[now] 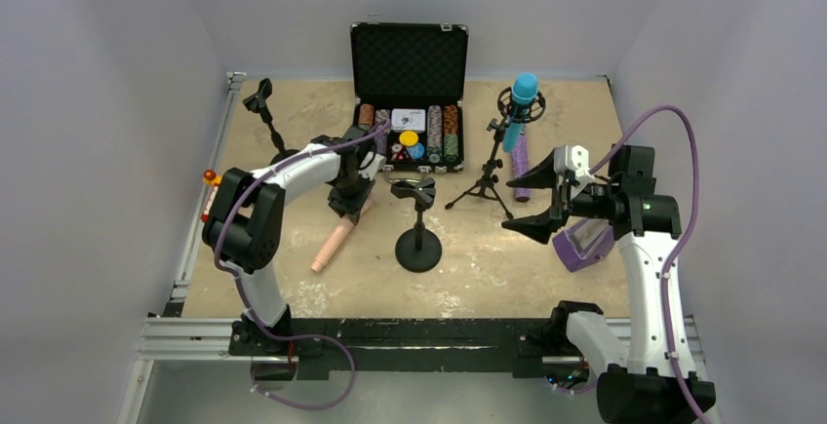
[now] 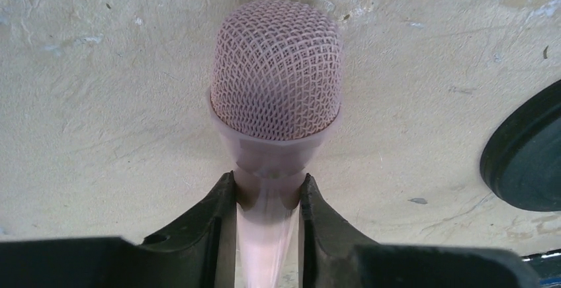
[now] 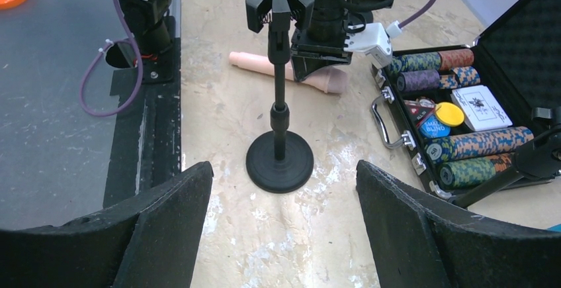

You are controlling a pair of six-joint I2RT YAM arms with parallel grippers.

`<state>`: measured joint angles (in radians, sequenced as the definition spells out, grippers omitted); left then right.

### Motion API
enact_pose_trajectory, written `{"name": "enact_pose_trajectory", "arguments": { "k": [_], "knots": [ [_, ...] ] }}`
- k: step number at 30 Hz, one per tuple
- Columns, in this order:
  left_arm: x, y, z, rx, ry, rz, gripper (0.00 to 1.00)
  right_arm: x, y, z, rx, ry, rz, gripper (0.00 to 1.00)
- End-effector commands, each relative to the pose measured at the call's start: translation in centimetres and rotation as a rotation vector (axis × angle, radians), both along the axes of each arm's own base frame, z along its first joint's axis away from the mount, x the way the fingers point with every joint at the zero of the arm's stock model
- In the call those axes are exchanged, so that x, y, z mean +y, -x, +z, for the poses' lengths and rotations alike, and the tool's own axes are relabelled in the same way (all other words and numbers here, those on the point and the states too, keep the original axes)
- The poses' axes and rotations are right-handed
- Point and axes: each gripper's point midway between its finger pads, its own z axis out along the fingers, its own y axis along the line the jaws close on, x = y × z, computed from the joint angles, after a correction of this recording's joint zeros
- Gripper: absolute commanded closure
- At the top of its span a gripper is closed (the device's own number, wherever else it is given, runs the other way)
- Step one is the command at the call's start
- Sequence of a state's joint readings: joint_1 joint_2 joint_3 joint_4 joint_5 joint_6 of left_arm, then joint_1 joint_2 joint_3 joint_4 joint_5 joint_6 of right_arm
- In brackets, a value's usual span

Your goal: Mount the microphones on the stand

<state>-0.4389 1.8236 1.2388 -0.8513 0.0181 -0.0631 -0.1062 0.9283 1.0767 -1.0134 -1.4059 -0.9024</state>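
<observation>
1. The left gripper (image 2: 268, 189) is clenched on the pink mic (image 2: 276, 69), with its fingers (image 2: 215, 218) pressed to either side of the neck just below the mesh head.
2. The pink mic lies on the worktop (image 1: 546, 278) just left of the round-base stand (image 1: 417, 241). Its handle points toward the near-left corner.
3. The round-base stand is upright mid-worktop, with its clip (image 1: 414, 190) at the top, apart from the pink mic.
4. The blue mic (image 1: 524, 93) sits upright in the ring mount of the tripod stand (image 1: 485, 182), at the rear right.
5. The purple mic (image 1: 520, 166) lies flat on the worktop just right of the tripod stand.
6. The right gripper (image 3: 283, 167) is released, jaws spread wide. It hangs above the worktop, right of the round-base stand and facing it.
7. A purple box (image 1: 575, 249) rests under the right arm.
8. An open chip case (image 1: 410, 54) stands at the rear centre.
</observation>
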Motion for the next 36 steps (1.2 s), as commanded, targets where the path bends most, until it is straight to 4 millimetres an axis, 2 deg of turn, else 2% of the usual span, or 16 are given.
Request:
{"name": "enact_pose_trajectory", "arguments": {
  "k": [1,4,12,17,20,23,30,36],
  "knots": [
    [-0.8,0.0,1.2,-0.056,0.067,0.002,1.00,0.2,0.8,1.2,-0.040,-0.016,0.015,0.17],
    [-0.9,0.0,2.7,-0.127,0.107,0.018,1.00,0.2,0.9,1.1,-0.036,-0.014,0.012,0.17],
    [-1.5,0.5,8.9,-0.400,0.295,0.055,1.00,-0.1,0.6,0.8,-0.019,0.016,-0.011,0.17],
    [-1.9,1.3,13.7,-0.581,0.433,0.033,1.00,-0.2,0.5,1.4,-0.018,0.037,-0.009,0.17],
    [-2.1,2.3,17.0,-0.695,0.521,-0.004,1.00,-0.2,0.4,1.5,-0.016,0.060,-0.002,0.17],
    [-2.3,3.5,19.4,-0.779,0.596,-0.043,1.00,-0.1,0.2,1.6,-0.021,0.080,0.010,0.17],
    [-3.0,6.4,23.2,-0.899,0.750,-0.134,1.00,0.8,0.1,1.8,-0.062,0.118,0.072,0.17],
    [-3.3,8.2,24.9,-0.925,0.823,-0.183,1.00,2.0,0.8,2.6,-0.123,0.122,0.146,0.16]
  ]
}}
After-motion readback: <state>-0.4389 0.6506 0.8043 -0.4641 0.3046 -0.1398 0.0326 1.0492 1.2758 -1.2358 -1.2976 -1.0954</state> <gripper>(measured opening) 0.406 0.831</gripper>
